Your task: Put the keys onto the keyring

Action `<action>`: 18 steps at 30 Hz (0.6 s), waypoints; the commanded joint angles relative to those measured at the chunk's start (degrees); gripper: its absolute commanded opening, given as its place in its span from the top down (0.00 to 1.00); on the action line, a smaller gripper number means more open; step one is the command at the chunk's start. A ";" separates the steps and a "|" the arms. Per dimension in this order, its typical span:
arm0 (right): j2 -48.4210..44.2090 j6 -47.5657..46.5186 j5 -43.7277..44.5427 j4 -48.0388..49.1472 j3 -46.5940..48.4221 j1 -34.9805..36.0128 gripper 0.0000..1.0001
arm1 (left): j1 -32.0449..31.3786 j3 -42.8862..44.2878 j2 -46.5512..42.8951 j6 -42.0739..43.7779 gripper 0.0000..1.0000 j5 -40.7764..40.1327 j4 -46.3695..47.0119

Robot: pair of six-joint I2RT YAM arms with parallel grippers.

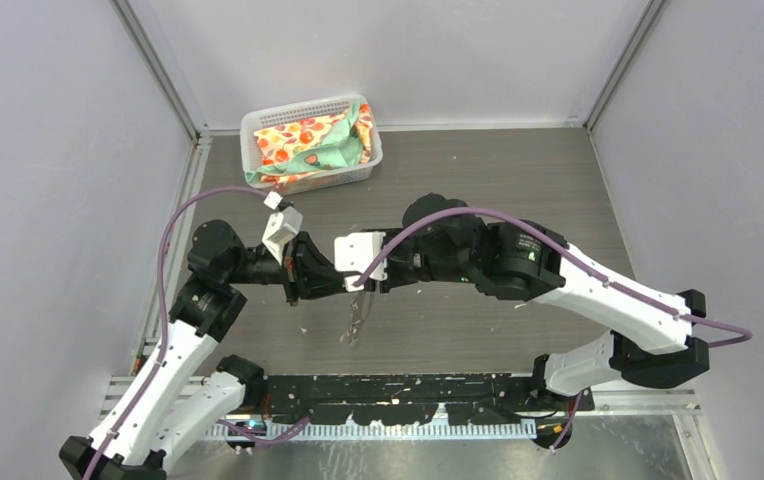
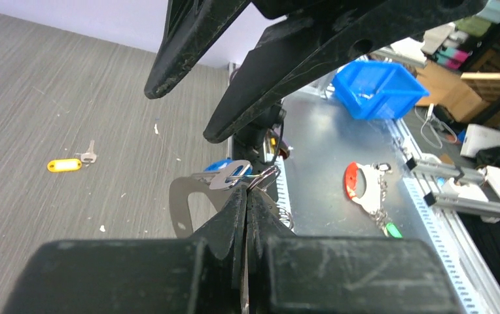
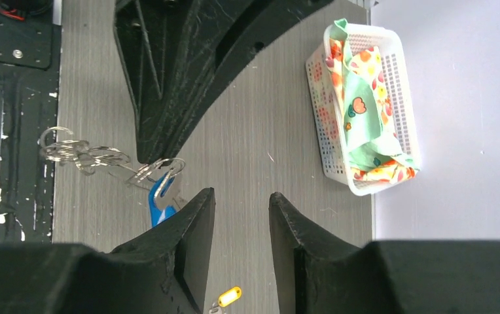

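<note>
My left gripper (image 2: pixel 247 191) is shut on the keyring (image 2: pixel 177 203), a pale flat metal piece with an oval hole, held above the table. A wire ring (image 2: pixel 264 175) and the blue-headed key (image 2: pixel 217 165) hang at its fingertips. The top view shows this bunch (image 1: pixel 354 320) dangling between the two arms. My right gripper (image 3: pixel 241 195) is open with nothing between its fingers. It sits just beside the blue key (image 3: pixel 158 204) and the chain of rings (image 3: pixel 80 154). The yellow-headed key (image 2: pixel 64 165) lies apart on the grey table, also visible below the right fingers (image 3: pixel 229 296).
A white basket (image 1: pixel 303 105) holding patterned cloth stands at the back of the table; its wall (image 3: pixel 326 131) also shows in the right wrist view. On the metal plate at the near edge are a blue bin (image 2: pixel 378 88) and a red and white piece (image 2: pixel 358 183).
</note>
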 commanded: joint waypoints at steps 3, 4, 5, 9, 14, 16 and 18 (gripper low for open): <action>-0.57 3.35 1.33 -0.47 3.25 -3.40 0.56 | -0.32 -0.44 0.66 -11.81 1.00 -6.01 11.73; -0.90 4.77 2.25 0.31 3.49 -4.18 0.54 | -0.32 -0.50 0.67 -12.85 1.00 -7.10 12.09; -1.44 6.31 3.21 1.33 3.62 -5.29 0.51 | -0.32 -0.46 0.75 -13.80 1.00 -8.13 12.32; -3.14 13.44 2.72 3.10 5.59 -9.03 0.41 | -0.32 0.17 0.78 -16.93 1.00 -12.27 12.75; -6.06 17.82 -2.13 2.78 6.08 -10.94 0.39 | -0.32 0.77 0.05 -19.27 1.00 -16.30 13.15; -7.33 20.40 -8.13 3.57 5.59 -11.77 0.40 | -0.32 0.73 -0.34 -19.63 1.00 -18.22 13.06; -8.28 23.44 -13.84 5.34 4.48 -12.42 0.40 | -0.32 0.66 -0.64 -19.95 1.00 -19.41 12.95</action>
